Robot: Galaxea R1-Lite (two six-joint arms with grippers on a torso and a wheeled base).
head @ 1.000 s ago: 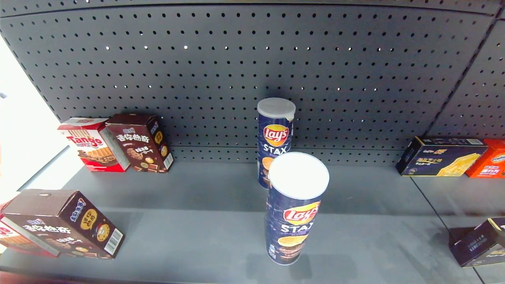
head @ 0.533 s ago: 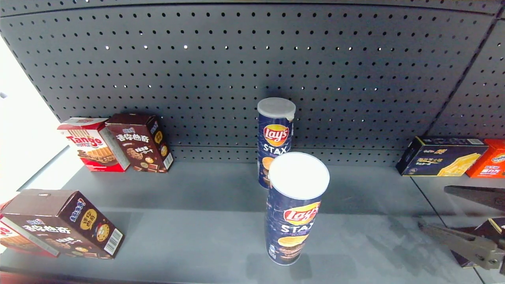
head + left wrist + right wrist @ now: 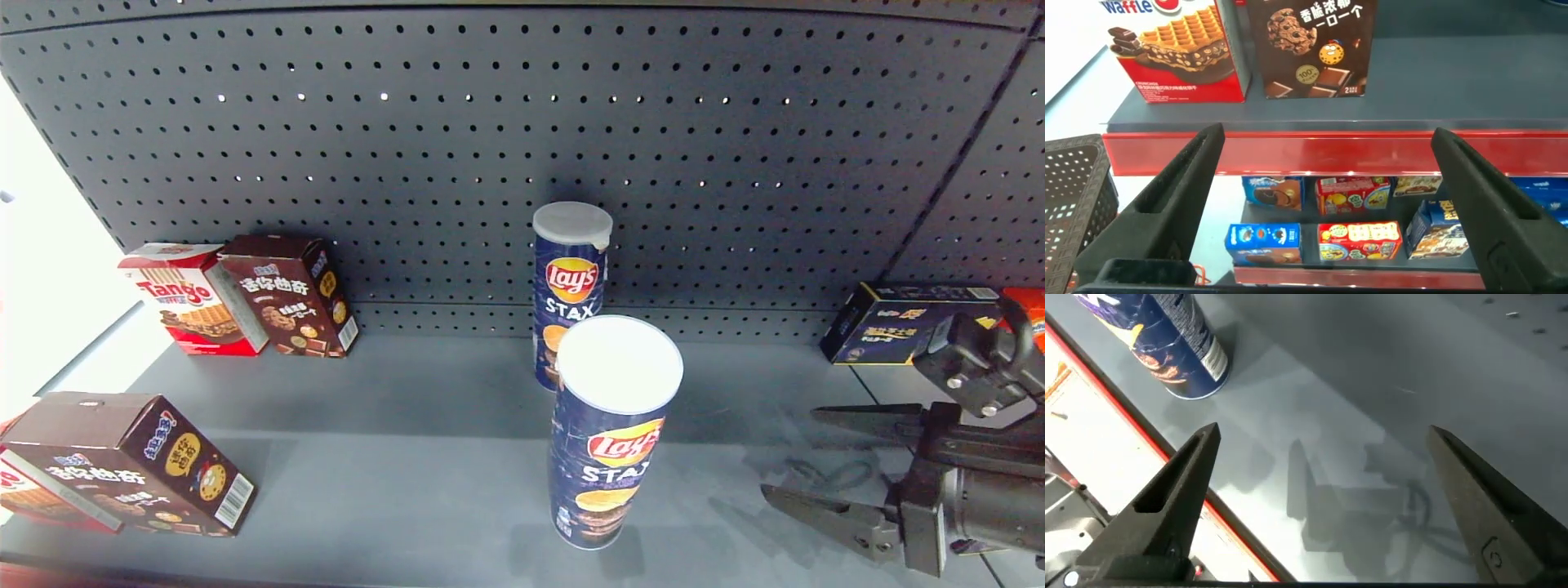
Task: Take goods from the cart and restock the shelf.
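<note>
Two tall dark-blue chip cans with white lids stand upright mid-shelf: the front can [image 3: 612, 433] near the shelf's front edge, the rear can [image 3: 570, 286] close to the pegboard. My right gripper [image 3: 788, 452] hovers low over the grey shelf [image 3: 408, 482], to the right of the front can and apart from it, open and holding nothing. In the right wrist view the right gripper [image 3: 1323, 433] spans bare shelf, with the front can's base [image 3: 1180, 351] off to one side. My left gripper [image 3: 1327, 143] is open and empty, in front of the shelf's red edge strip [image 3: 1323, 151].
A red wafer box [image 3: 192, 298] and a brown cookie box [image 3: 294, 294] stand at the back left, another brown box [image 3: 131, 461] at the front left. A dark-blue box [image 3: 898, 322] and an orange box [image 3: 1029, 306] sit at the back right. A black basket [image 3: 1069, 196] borders the left gripper.
My right gripper has come in from the right edge and moved left over the shelf, closer to the front can. The cans and boxes have stayed put.
</note>
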